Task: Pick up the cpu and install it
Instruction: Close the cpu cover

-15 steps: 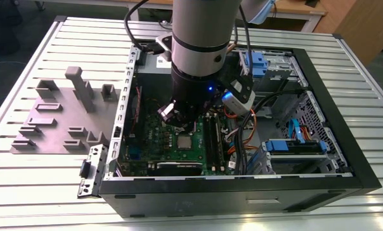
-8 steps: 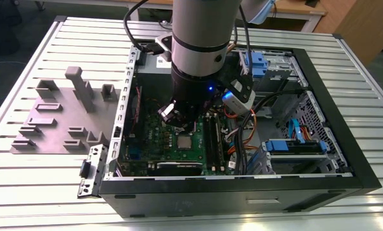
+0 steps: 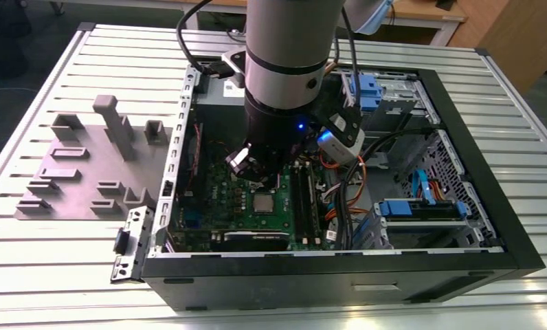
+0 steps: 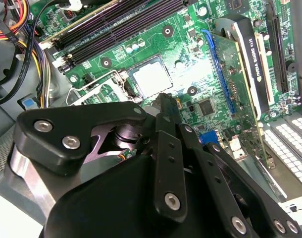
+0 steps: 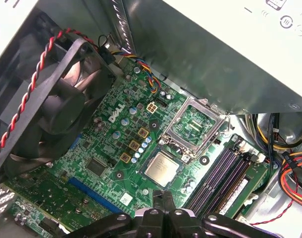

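The cpu is a small square chip with a silver-grey top, lying flat in its socket on the green motherboard. It also shows in the second wrist view and the exterior view. The hinged metal socket frame stands flipped open beside it. My gripper hovers just above the board next to the cpu, its black fingers pressed together with nothing between them. In the exterior view the gripper hangs inside the open computer case, a little beyond the cpu.
A black fan and the grey power supply box flank the socket. Memory slots and bundled cables lie on the other side. A graphics card stands upright. A grey fixture block sits on the slatted table at the exterior view's left.
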